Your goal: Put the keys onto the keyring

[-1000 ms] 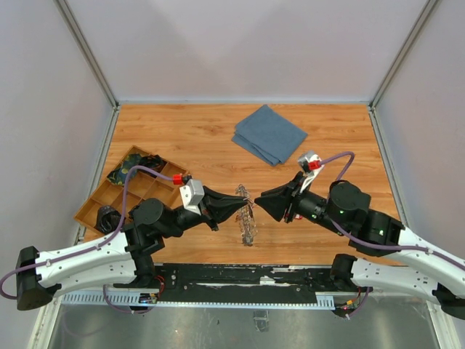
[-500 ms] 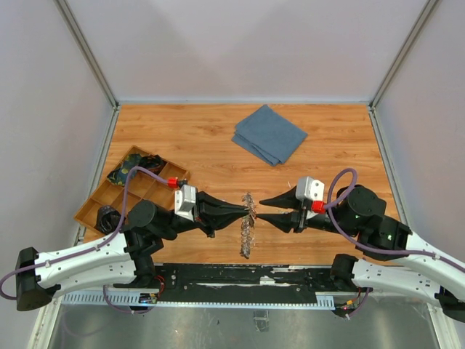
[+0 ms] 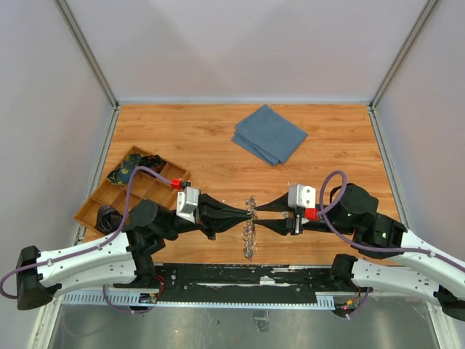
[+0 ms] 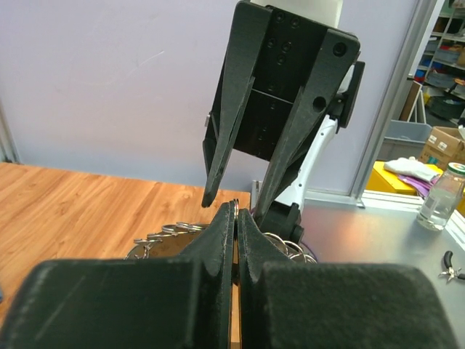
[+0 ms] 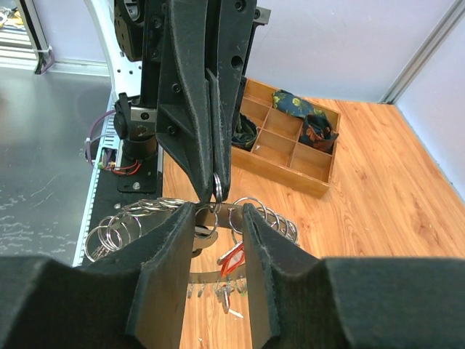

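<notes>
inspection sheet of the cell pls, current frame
surface: wooden table, no damage seen
job's things: keyring hanging in the air from the left gripper; keys hang under it, one red-tagged
clutter: blue cloth at the far side; tray on the left, odds in it
grippers: left gripper shut on a small ring atop the keyring; right gripper jaws open astride that ring
cables: purple cable on each arm, clear of the keyring
surroundings: grey walls; bottle and pliers off the table
</notes>
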{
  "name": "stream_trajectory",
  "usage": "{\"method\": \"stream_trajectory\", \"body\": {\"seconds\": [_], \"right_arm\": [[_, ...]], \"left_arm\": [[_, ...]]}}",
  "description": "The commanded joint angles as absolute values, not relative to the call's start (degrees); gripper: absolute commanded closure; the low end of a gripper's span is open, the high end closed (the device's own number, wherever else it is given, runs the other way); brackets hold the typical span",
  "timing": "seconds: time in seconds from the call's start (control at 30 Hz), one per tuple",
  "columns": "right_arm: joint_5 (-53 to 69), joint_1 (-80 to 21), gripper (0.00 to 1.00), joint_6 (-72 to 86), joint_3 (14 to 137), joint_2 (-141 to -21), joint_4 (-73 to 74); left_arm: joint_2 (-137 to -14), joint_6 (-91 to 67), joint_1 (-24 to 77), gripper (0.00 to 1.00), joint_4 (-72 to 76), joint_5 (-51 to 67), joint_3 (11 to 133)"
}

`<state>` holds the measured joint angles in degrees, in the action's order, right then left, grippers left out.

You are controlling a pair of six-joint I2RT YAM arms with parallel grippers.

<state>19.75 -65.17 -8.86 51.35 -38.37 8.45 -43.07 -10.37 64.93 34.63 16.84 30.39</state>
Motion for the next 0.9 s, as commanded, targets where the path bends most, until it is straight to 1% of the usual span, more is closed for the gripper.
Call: {"method": "stream_trajectory", "body": {"seconds": [0.0, 0.2, 0.37, 0.53, 0.63, 0.67, 0.8, 0.87], "right_arm": [[21.3, -64.4, 0.68, -10.1, 51.5, -39.0, 6.9], [22.1, -64.4, 0.77, -10.2, 51.6, -39.5, 7.4], [22.8, -64.4, 0.91, -10.1, 52.4, -40.4, 9.3], [22.9, -64.4, 0.99, -10.3, 57.3, -43.2, 17.2], [21.3, -64.4, 1.00, -11.2, 64.1, -46.1, 25.2], [21.0, -64.4, 1.00, -12.1, 66.4, -47.2, 28.6], [19.2, -64.4, 1.00, -16.5, 75.2, -51.8, 41.8], [18.2, -64.4, 1.00, -18.7, 79.6, -54.5, 48.8]], "left_arm": [[-42.8, -10.5, 64.5, 0.99, 39.1, 18.1, 31.7], [-42.9, -10.5, 64.5, 0.99, 39.3, 18.4, 31.8], [-43.1, -10.5, 64.6, 0.99, 39.6, 18.6, 31.9], [-42.8, -10.5, 64.5, 0.99, 39.6, 18.9, 31.8], [-42.8, -10.5, 64.5, 0.98, 39.4, 19.4, 31.9], [-42.8, -10.4, 64.6, 0.95, 39.1, 19.6, 32.1], [-42.7, -9.4, 64.6, 0.74, 36.2, 20.6, 32.8], [-42.6, -8.4, 64.6, 0.67, 33.9, 20.7, 33.5]]}}
